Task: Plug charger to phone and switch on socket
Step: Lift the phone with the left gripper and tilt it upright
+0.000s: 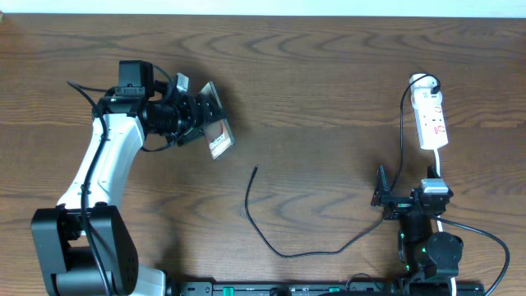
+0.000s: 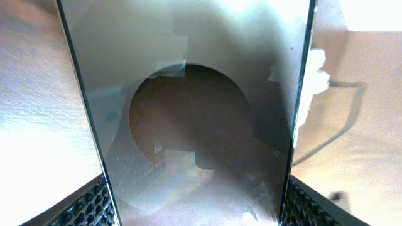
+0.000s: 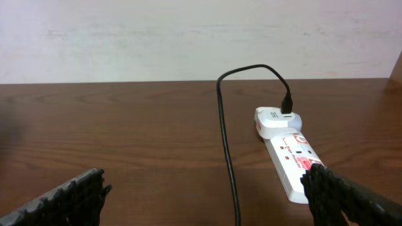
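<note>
- The left gripper (image 1: 202, 122) reaches in over the left half of the bench (image 1: 329, 66), toward the far edge, and is clamped on the phone (image 1: 215, 127).
- We see the phone lifted off the wood and tilted, with a brown patch showing on its lower face.
- In the left wrist view the phone (image 2: 188, 113) fills the middle of the picture. Its glossy face mirrors a dark round shape, and a ribbed pad (image 2: 94, 204) presses against each long edge.
- The socket (image 1: 431, 122) lies near the right edge of the bench, in its far half, lengthwise from far to near, with red markings on its face.
- A white adapter (image 1: 422, 82) sits in the far end of the socket, and the charger (image 1: 247, 201) is plugged into it.
- From there the charger runs toward the near edge along the socket's left side. It passes just beside the right gripper (image 1: 383, 197) and curves left along the near part of the bench.
- Its free plug tip (image 1: 256, 168) lies on bare wood near the middle of the bench, well apart from the phone.
- The right gripper hovers near the near edge, short of the socket. Its fingers (image 3: 69, 198) stand wide apart, gripping nothing.
- In the right wrist view the charger (image 3: 225, 144) crosses between those fingers, and the socket (image 3: 292, 160) lies ahead to the right.
</note>
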### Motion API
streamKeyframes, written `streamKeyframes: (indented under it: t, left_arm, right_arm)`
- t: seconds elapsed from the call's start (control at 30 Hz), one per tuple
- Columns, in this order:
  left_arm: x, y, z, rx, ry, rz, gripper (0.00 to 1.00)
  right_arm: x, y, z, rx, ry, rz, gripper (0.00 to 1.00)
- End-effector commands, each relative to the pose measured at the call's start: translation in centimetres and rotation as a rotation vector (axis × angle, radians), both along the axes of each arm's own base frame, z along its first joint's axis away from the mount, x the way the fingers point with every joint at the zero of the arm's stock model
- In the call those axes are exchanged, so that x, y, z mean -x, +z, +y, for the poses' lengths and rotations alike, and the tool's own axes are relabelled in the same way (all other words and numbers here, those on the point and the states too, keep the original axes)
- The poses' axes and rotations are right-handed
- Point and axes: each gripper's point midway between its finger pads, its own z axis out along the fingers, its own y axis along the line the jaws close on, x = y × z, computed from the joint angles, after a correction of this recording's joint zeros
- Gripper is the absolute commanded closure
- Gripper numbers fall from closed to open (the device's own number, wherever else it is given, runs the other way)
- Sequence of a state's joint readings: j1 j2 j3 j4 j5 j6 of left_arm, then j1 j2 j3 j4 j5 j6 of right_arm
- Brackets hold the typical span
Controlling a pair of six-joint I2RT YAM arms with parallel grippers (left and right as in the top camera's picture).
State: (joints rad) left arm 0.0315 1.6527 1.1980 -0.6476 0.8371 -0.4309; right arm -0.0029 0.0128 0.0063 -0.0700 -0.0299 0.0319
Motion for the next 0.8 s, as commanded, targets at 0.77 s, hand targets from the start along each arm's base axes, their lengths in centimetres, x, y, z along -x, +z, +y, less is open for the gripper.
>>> streamKeyframes:
  t: [0.77]
  left_arm:
    - [0.9,7.4,-2.7,0.550,0.222,0.488,0.93]
  right_arm:
    - [0.0,-0.1,0.4,0.019,0.018,0.004,0.01]
